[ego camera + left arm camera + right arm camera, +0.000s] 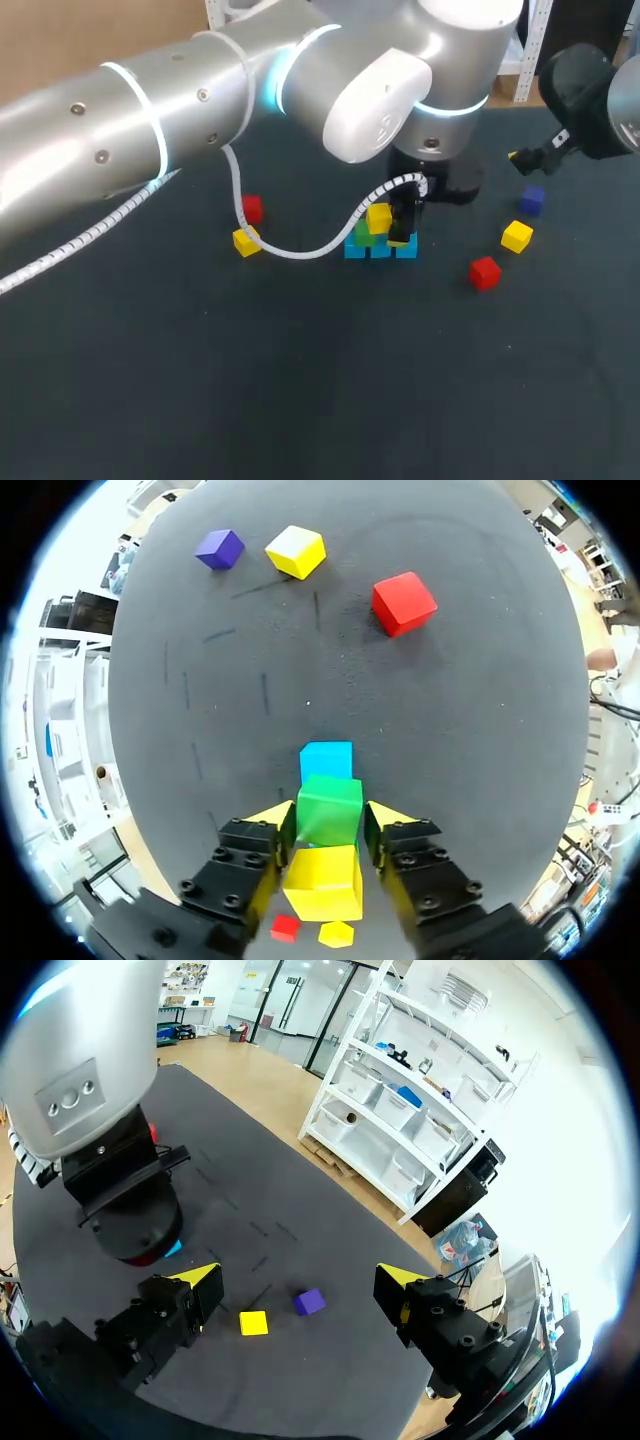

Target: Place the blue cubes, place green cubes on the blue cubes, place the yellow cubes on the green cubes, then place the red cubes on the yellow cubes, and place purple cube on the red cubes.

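My left gripper is opening around a green cube, with one yellow tip at each side. That cube rests on the blue cubes. A stacked yellow cube sits just beside it. My right gripper hangs wide open, holding nothing, above the purple cube and a loose yellow cube. A red cube lies near those; a second red cube and a third yellow cube lie beyond the stack

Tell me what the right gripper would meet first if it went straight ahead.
Probably the purple cube, lying ahead between the open fingers of the right gripper; depth is unclear, so the table might come first.
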Robot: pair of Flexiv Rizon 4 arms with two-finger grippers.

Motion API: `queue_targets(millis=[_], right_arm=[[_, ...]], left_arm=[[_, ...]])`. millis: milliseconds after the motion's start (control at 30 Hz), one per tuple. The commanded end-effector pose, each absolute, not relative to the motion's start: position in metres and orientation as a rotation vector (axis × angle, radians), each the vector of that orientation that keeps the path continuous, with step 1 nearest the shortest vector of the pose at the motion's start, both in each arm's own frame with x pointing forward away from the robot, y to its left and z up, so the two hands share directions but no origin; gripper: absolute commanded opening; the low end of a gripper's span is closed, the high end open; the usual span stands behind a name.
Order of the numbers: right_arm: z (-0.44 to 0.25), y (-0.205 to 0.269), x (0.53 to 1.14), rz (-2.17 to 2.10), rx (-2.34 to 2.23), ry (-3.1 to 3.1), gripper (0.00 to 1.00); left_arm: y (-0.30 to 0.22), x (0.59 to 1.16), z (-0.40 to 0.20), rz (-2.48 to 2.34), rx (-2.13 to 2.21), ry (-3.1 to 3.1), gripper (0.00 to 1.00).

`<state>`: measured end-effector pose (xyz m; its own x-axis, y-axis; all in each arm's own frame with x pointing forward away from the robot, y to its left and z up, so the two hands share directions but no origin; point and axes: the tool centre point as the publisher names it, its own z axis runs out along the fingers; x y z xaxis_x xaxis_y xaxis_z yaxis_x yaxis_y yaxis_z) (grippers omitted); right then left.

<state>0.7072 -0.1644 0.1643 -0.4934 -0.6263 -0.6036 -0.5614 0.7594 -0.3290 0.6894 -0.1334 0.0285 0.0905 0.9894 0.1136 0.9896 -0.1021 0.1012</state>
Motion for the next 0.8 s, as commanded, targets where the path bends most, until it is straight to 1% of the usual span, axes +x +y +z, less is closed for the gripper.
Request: queue_targets(millis=[33,67,100,200,333,567,800], right_arm=[[0.162,-0.165,0.706,-0.116,-0.876,2.207,1.0],[0.162,-0.165,0.706,-0.116,-0.876,2.207,1.0],[0.162,-0.165,0.706,-0.116,-0.876,2.207,1.0],[0.162,-0.165,0.706,-0.116,-0.876,2.207,1.0],[0.162,-0.165,0.706,-0.116,-0.876,2.207,1.0],[0.162,-0.165,0.706,-0.116,-0.876,2.207,1.0],[0.162,-0.165,0.706,-0.116,-0.876,2.207,1.0]], left_arm=[[-0.134,0.692,0.03,-0.239,-2.306,-2.111,0.74],[-0.135,0.692,0.03,-0.239,-2.305,-2.114,0.89],[-0.135,0.693,0.031,-0.237,-2.303,-2.123,1.0],[-0.137,0.694,0.038,-0.219,-2.293,-2.188,1.0],[-0.141,0.694,0.063,-0.146,-2.292,-2.303,1.0],[-0.134,0.693,0.096,-0.082,-2.287,-2.395,1.0],[-0.122,0.692,0.101,-0.107,-2.28,-2.415,1.0]])
